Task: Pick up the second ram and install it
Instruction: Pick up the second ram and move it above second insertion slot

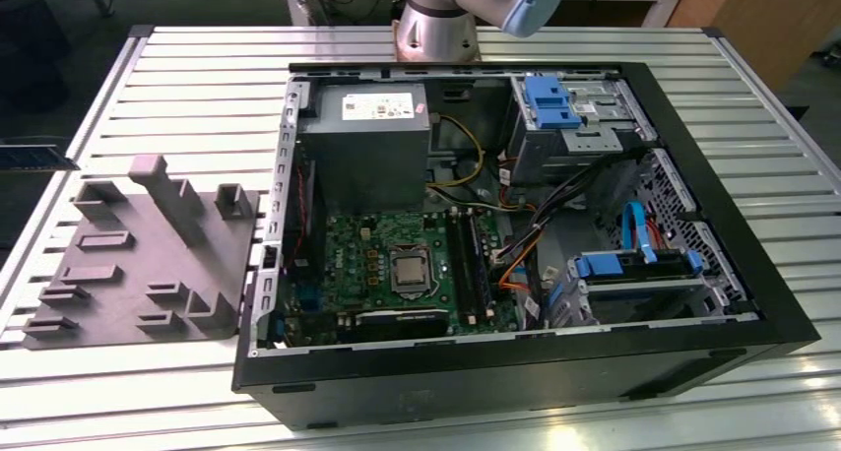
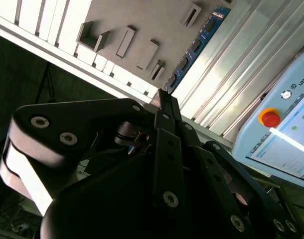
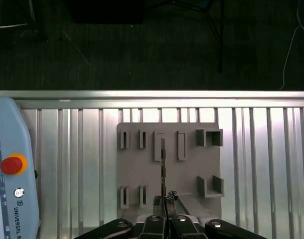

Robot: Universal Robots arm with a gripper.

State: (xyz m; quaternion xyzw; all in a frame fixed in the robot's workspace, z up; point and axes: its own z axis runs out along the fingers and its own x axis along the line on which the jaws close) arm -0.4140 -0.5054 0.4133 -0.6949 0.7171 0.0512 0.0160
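The gripper (image 3: 164, 200) is holding the ram (image 2: 198, 42) in closed jaws above the gray fixture (image 3: 192, 169), with seating in the computer case (image 1: 526, 372) not yet done.

The arm (image 1: 454, 18) runs out past the exterior view's top edge. In the first wrist view the gripper (image 3: 164, 200) is cut off behind its fingertips, and the pinched ram (image 3: 163, 159) shows edge-on, its faces hidden. The teach pendant (image 3: 12, 169) (image 2: 286, 129) is cropped in both wrist views
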